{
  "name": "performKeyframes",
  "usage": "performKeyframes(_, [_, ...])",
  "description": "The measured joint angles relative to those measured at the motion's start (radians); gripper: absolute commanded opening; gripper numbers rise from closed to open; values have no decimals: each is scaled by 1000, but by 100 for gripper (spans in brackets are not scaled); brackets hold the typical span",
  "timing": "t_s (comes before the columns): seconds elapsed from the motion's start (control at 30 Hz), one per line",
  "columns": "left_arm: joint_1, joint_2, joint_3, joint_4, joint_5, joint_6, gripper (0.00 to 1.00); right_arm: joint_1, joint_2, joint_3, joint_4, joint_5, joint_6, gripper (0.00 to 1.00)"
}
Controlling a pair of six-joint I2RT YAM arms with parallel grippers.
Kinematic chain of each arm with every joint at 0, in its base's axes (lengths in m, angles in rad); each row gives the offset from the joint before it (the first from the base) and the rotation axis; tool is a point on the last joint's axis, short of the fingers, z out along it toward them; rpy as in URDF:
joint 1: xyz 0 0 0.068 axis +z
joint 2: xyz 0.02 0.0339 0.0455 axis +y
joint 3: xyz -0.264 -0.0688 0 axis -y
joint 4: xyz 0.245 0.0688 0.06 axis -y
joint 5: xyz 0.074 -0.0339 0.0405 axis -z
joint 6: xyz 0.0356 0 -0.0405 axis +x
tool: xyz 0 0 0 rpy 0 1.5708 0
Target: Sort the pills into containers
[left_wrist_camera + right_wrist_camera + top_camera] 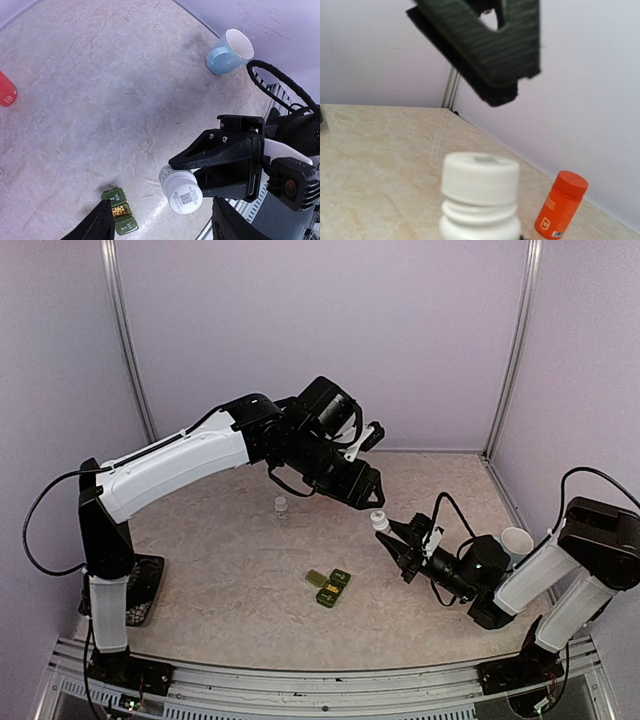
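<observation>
- The right gripper [393, 534] is clamped on a white pill bottle [180, 192], holding it by the body above the worktop [220, 570] with its white screw cap [480, 177] on.
- The left gripper [372, 495] hangs just above that cap. Its fingers [100, 225] stand apart, with nothing between them.
- In the right wrist view, the dark ribbed underside of the left gripper fills the space over the bottle, clear of the cap.
- The containers [120, 212], a dark green strip of three joined compartments, lie on the worktop in front of the two grippers, well below the bottle and touched by neither.
- The middle compartment holds small yellow pills [119, 211]. The contents of the other two compartments cannot be made out.
- A pale blue mug [227, 50] stands upright near the right wall, beside the right arm.
- An orange bottle [562, 205] stands upright on the worktop near the wall.
- A small pale vial [281, 506] stands under the left arm, apart from the containers.
</observation>
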Motion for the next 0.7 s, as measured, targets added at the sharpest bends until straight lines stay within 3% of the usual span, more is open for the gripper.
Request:
performKeyframes(0.17, [0, 2, 0, -6, 33, 0, 64, 0, -5, 0, -1, 0, 0, 19])
performKeyframes(0.43, [-3, 33, 0, -6, 59, 2, 50, 0, -5, 0, -10, 0, 0, 18])
performKeyframes(0.7, [-8, 51, 0, -6, 60, 2, 45, 0, -5, 0, -30, -1, 0, 18])
